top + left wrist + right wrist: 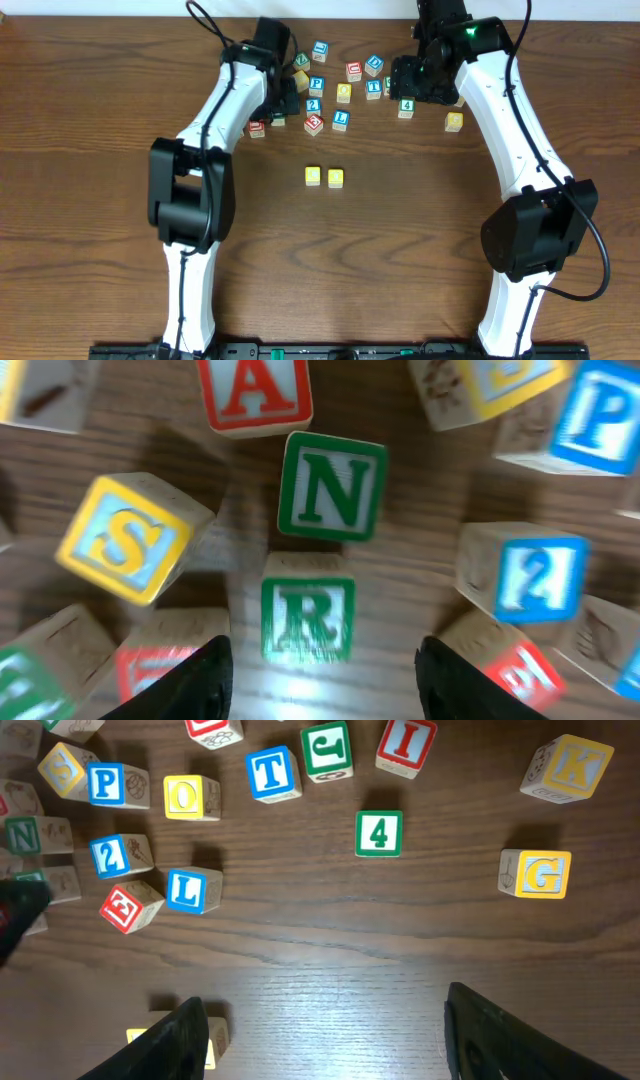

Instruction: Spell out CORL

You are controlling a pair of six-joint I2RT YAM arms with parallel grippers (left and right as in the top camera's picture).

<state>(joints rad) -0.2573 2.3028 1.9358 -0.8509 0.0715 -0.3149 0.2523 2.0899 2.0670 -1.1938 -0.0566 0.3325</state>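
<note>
Two yellow-topped cubes (313, 177) (335, 178) sit side by side at mid-table; one of them (212, 1038) shows beside my right gripper's left finger. The white cube with a green R (308, 618) lies just past the fingertips of my left gripper (322, 652), centred in the gap. The jaws stand wider than the cube and touch nothing. The white cube with a blue L (190, 890) (340, 120) rests in the pile. My right gripper (322, 1005) hovers open over bare wood with nothing between its fingers.
Loose cubes crowd the R: a green N (332, 485) right behind it, a red A (252, 390), a yellow S (125, 538), a blue 2 (528, 572). Further right lie a green 4 (379, 833), a yellow G (540, 873) and a K (570, 765).
</note>
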